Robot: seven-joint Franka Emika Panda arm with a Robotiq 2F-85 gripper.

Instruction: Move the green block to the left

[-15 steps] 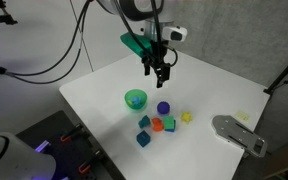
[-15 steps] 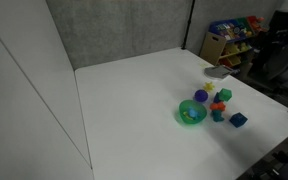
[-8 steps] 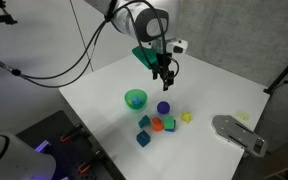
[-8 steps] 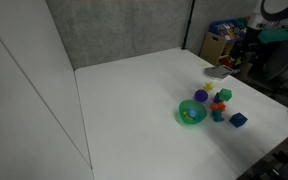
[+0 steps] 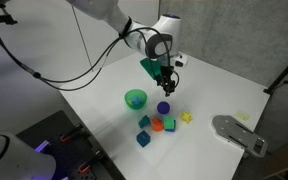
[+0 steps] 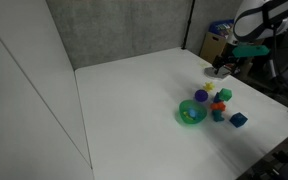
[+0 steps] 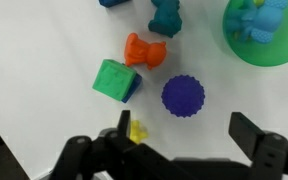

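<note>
The green block [image 7: 115, 80] [image 5: 168, 124] is a small bright green cube lying on a blue block among other little shapes. In an exterior view it sits beside an orange piece. My gripper [image 7: 181, 140] is open and empty. It hovers above the cluster, with the purple round block [image 7: 183, 96] just ahead of the jaws and a small yellow piece [image 7: 137, 131] by one finger. In an exterior view the gripper [image 5: 165, 86] hangs above the purple block [image 5: 163, 107]. The green block lies to one side of the jaws, untouched.
A green bowl [image 5: 135, 98] holding a blue piece [image 7: 259, 18] stands near the cluster. An orange piece [image 7: 144, 51] and teal blocks [image 7: 166, 18] lie around the green block. A grey device [image 5: 239, 133] lies near the table edge. Shelves with toys [image 6: 234, 30] stand behind.
The gripper has moved down and toward the cluster of blocks, and the arm has come further into the second exterior view. The blocks have not moved.
</note>
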